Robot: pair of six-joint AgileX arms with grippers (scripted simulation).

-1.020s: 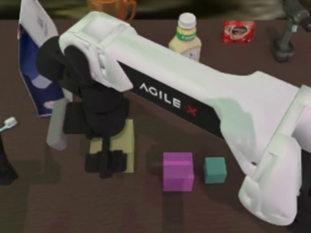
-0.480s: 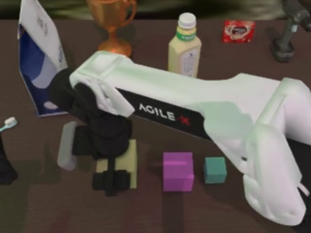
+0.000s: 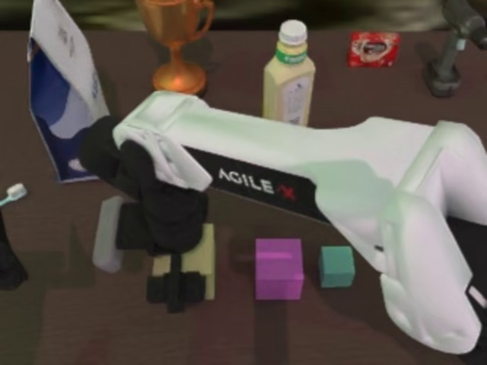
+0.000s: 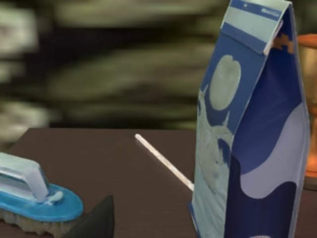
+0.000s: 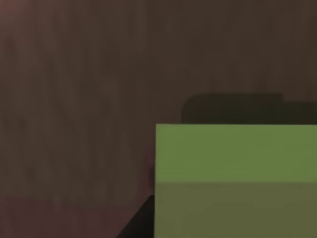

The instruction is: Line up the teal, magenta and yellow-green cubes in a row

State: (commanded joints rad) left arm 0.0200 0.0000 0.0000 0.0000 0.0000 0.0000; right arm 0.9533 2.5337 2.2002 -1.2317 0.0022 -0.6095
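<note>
**Right arm over the yellow-green cube, three cubes near the front edge**

A dark brown table (image 3: 61,319) fills the scene, with a blurred dark backdrop behind its far edge. Along the near part sit the three cubes: the yellow-green cube (image 3: 205,255) on the left, the magenta cube (image 3: 278,268) in the middle, the teal cube (image 3: 336,266) on the right. Magenta and teal stand close but apart, their edges square to the table's edge; neither has a long axis. The yellow-green one is mostly hidden, so its heading cannot be judged.

The right arm reaches in from the right across the table, "AGILE X" written in white and red on its black side panel. The right gripper (image 3: 176,289) is down over the yellow-green cube; whether its fingers are closed on it I cannot tell. The right wrist view shows the cube's green faces in the lower right of its frame.

At the far side stand a blue-and-white carton (image 3: 57,99), a copper trophy (image 3: 179,46), a pale bottle (image 3: 289,72) whose label is unreadable, a red packet (image 3: 373,48) and a dark drill (image 3: 449,53). A toothbrush (image 3: 14,194) lies at the left edge. The left gripper is partly seen at the left edge
</note>
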